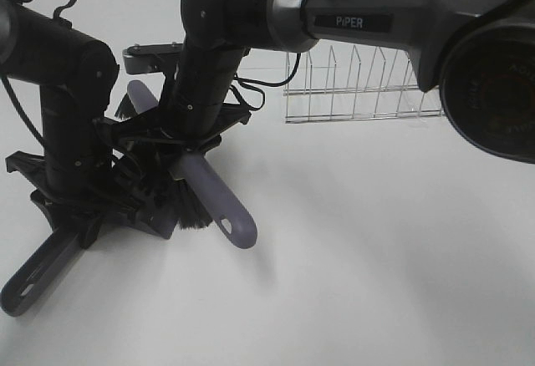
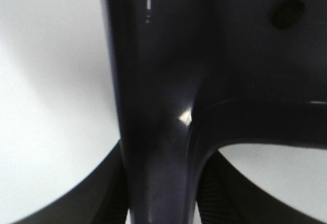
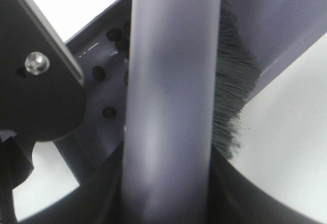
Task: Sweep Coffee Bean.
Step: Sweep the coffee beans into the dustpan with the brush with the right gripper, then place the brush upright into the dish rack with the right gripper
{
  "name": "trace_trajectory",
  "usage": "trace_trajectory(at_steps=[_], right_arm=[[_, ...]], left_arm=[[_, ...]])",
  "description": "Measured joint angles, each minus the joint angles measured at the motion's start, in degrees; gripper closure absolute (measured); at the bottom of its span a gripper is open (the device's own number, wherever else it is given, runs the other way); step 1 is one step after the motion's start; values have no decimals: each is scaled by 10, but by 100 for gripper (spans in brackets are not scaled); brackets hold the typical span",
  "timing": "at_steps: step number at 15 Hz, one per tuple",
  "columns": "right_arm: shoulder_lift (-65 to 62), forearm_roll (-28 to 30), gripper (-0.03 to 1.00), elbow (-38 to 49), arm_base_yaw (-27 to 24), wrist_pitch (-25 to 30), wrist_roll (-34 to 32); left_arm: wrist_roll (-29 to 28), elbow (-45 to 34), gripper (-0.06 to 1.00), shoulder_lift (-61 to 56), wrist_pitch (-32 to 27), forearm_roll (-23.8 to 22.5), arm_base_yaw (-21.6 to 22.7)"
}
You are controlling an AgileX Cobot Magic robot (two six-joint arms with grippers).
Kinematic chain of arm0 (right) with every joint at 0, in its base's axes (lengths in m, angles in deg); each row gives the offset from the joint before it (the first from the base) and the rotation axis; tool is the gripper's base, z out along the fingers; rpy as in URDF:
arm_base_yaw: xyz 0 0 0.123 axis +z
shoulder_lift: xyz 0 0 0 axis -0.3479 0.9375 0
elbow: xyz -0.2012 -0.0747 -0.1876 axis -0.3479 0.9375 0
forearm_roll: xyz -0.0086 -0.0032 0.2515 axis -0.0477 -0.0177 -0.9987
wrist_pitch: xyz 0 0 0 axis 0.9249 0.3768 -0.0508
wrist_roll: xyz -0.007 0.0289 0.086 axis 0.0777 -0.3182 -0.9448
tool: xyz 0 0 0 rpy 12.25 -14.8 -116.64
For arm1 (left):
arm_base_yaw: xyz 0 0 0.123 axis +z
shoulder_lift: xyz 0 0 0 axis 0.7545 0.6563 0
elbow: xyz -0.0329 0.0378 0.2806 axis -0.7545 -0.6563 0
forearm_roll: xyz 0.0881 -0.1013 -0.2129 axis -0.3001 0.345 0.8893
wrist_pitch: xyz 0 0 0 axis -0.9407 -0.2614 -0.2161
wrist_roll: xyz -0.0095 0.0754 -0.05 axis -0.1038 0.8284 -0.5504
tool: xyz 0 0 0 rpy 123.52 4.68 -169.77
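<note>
On the white table [image 1: 376,257], the dustpan [image 1: 38,281] lies at the left of the overhead view, its grey-purple handle pointing toward 7 o'clock. The left gripper [image 1: 84,220] is clamped shut on that handle near the pan; in its wrist view the handle runs straight between the two dark fingers [image 2: 76,203].

The coffee bean [image 3: 98,72] shows only in the wrist views, as a few dark oval specks scattered on the pan's grey-purple floor just beside the brush. They are too small to tell which way each one points. From overhead the arms hide them.

Next comes the brush [image 1: 221,207], its long axis running from 11 to 5 o'clock. Its looped handle end is at 5 o'clock and its black bristles [image 1: 191,207] are over the pan. The right gripper [image 1: 180,161], reaching across the middle, is closed tight around the brush handle.

A wire rack [image 1: 359,90] stands well apart at 2 o'clock
</note>
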State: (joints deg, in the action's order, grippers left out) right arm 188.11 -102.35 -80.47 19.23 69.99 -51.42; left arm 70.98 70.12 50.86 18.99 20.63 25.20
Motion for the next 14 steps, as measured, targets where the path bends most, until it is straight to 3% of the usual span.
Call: trace_trajectory(at_steps=[7, 9, 12, 14], right_arm=[[5, 5, 69, -69, -6, 22, 20], [9, 20, 69, -97, -6, 55, 28], [9, 100, 69, -171, -6, 150, 23], [-1, 129, 69, -195, -6, 174, 5]], left_arm=[[3, 0, 61, 0, 0, 2, 1], [2, 0, 61, 0, 0, 2, 1], [2, 1, 61, 0, 0, 5, 0], [0, 1, 61, 0, 0, 6, 1]])
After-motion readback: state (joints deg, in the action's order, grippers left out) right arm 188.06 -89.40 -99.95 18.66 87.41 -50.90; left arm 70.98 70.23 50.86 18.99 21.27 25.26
